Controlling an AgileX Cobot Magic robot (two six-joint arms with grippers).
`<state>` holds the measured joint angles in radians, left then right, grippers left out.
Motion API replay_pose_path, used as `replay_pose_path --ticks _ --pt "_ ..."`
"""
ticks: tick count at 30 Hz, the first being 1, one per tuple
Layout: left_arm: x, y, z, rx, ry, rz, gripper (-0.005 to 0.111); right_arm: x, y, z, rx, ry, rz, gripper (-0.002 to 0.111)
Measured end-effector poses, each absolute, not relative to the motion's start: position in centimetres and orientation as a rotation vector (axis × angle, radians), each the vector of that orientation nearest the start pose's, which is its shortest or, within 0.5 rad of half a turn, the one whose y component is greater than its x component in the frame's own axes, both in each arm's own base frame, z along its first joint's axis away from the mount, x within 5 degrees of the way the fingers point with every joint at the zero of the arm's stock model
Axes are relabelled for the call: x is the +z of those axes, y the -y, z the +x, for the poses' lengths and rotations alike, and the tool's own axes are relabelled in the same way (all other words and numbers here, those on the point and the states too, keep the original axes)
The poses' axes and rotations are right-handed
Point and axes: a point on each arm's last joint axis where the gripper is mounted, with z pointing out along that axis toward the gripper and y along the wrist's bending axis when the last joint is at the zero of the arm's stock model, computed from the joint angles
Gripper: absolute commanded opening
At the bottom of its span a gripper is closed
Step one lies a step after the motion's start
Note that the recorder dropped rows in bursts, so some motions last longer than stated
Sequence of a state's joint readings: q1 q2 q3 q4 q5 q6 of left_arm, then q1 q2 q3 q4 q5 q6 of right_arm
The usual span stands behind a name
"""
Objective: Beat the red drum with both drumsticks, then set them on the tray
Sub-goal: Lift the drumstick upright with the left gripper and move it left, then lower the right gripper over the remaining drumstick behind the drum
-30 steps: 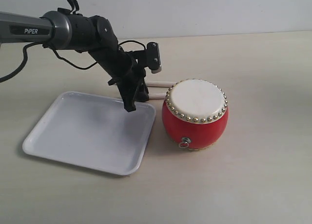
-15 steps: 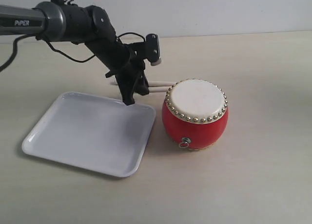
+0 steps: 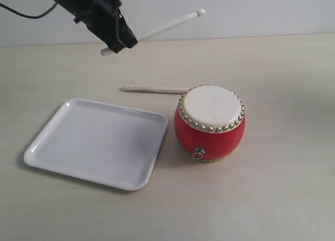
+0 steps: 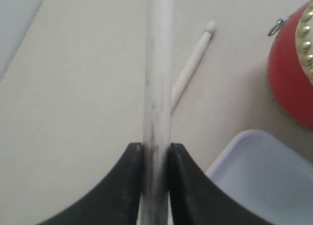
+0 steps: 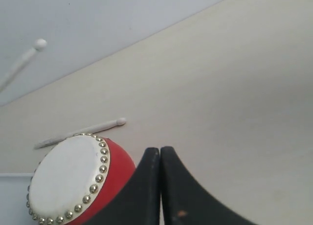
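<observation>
Red and glossy, the drum (image 3: 209, 124) sits upright on the table (image 3: 282, 188), cream skin facing up, brass studs all round the rim, its small metal ring on the side towards the exterior camera. Just to its left, close but apart, the white tray (image 3: 99, 144) lies flat on the table. Behind both of them a stick (image 3: 154, 89) rests flat on the table, and its right end runs in behind the drum's rim; whether it touches the drum, I cannot tell. Now look up: the second stick (image 3: 167, 25) is in the air, slanting across the pale wall (image 3: 261, 10), rounded tip high and to the right, butt end poking out low on the left. The left gripper (image 3: 118, 36) has it, and the left wrist view makes that plain, with the two black fingers (image 4: 129, 176) pressed against the shaft from either side, clamped near the butt. The right gripper (image 5: 160, 154) shows only in its own wrist view, above the table near the drum, its fingers brought fully together with nothing caught between them.
</observation>
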<state>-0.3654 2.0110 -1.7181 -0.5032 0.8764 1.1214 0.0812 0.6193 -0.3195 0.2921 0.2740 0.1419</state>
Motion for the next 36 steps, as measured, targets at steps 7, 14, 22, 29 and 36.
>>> replay_pose_path --ticks 7,14,22,29,36 --pt "29.8 12.0 38.0 -0.377 -2.22 1.15 0.0 25.1 -1.9 15.3 0.342 -2.136 0.258 0.0" --pt "29.3 6.9 31.4 -0.426 -2.263 0.681 0.0 26.1 -2.5 21.5 0.247 -2.238 0.08 0.0" --pt "27.5 5.8 23.5 -0.438 -2.263 0.485 0.0 25.6 -6.6 31.4 0.422 -2.351 -0.152 0.0" --pt "26.1 4.5 18.1 -0.393 -2.211 0.291 0.0 26.2 -13.6 37.1 0.636 -2.389 -0.454 0.0" --pt "26.0 3.9 14.1 -0.432 -2.118 0.142 0.0 26.3 -18.2 39.3 0.567 -2.424 -0.647 0.0"
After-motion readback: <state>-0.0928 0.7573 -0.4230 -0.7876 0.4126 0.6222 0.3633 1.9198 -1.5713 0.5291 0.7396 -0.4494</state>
